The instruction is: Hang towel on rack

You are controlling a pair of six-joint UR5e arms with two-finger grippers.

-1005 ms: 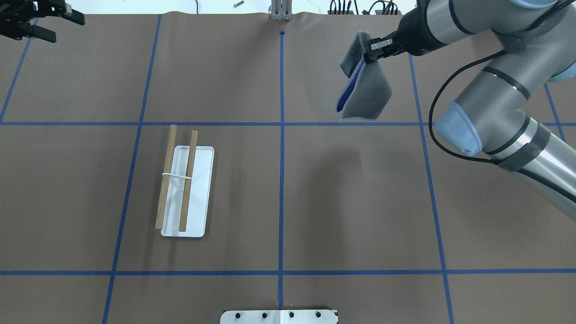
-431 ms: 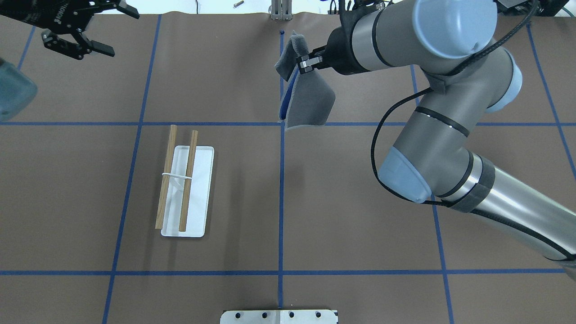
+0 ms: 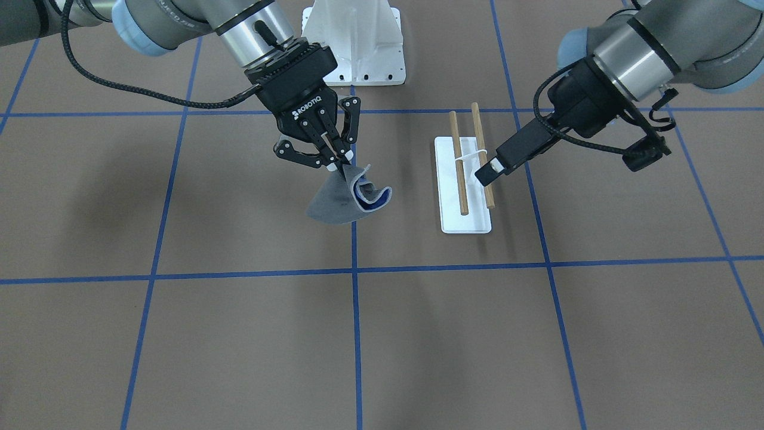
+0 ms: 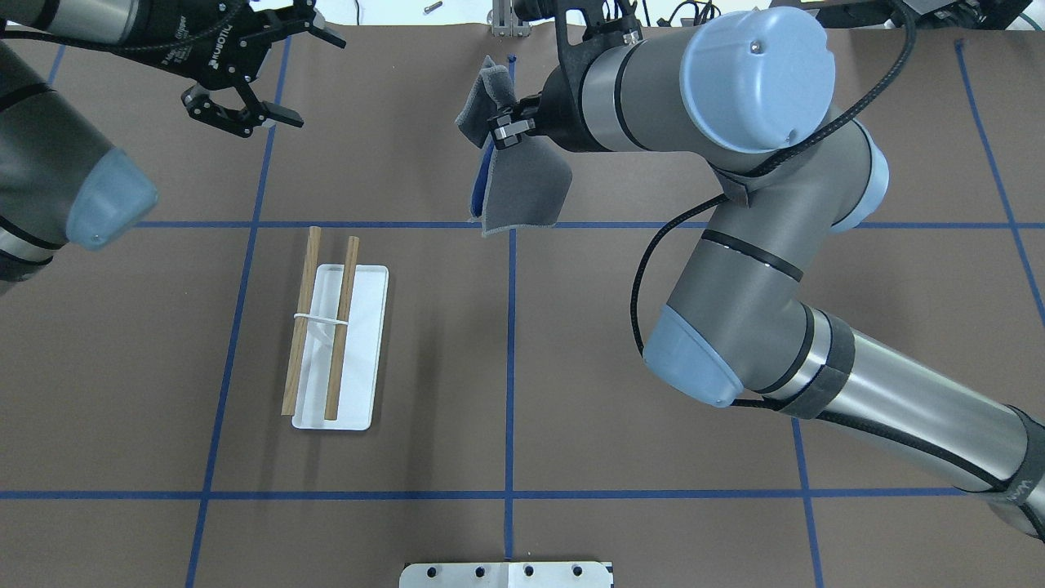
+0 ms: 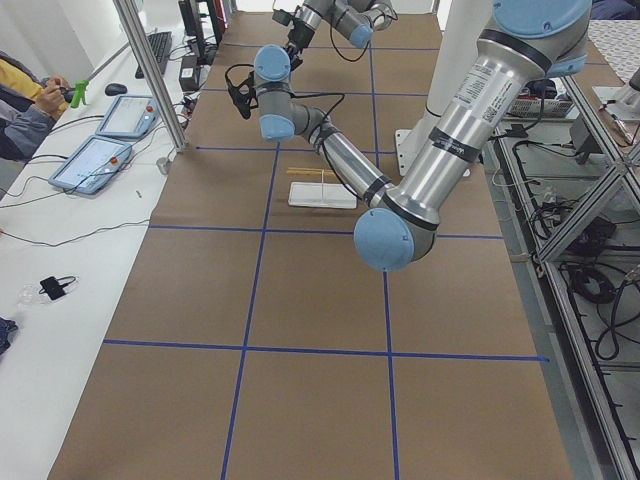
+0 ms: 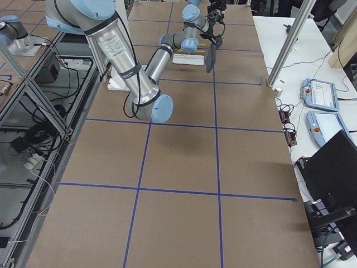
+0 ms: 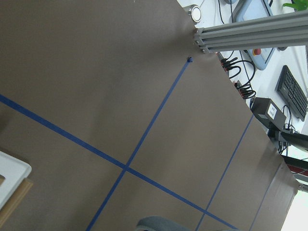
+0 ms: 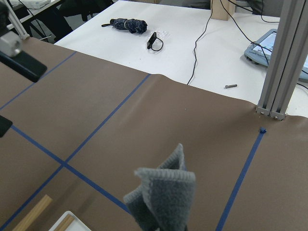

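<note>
Right gripper (image 4: 502,131) is clamped on a bunched upper fold of the towel (image 4: 522,184). The rest hangs free below the jaws, grey side out, with blue showing in the fold.

Over the last second the gripper has carried the towel from the right half of the table toward the robot's left. It hangs in the air over the centre tape line (image 4: 510,367), close to the far edge and off the table surface.

Left gripper (image 4: 322,82) has its jaws spread wide and holds nothing. A second ago it was at the far-left corner. It has since swung in toward the middle and its open jaws point toward the towel.

The rack (image 4: 359,351) has not shifted. It sits in the left half of the table, about midway between the far and near edges, well apart from the towel. Both wooden dowels (image 4: 341,327) are bare.

Judgement: this is the transport phase with nothing hung yet. The incoming open left gripper suggests a second grip or a hand-over on the towel before draping.

Right arm reaches forward and across, with the elbow raised and bent back over the right half. The wrist is turned toward the robot's left, fingers angled down. Left arm comes in along the left edge, forearm extended to the far side, gripper held above the table beyond the rack's far end.
</note>
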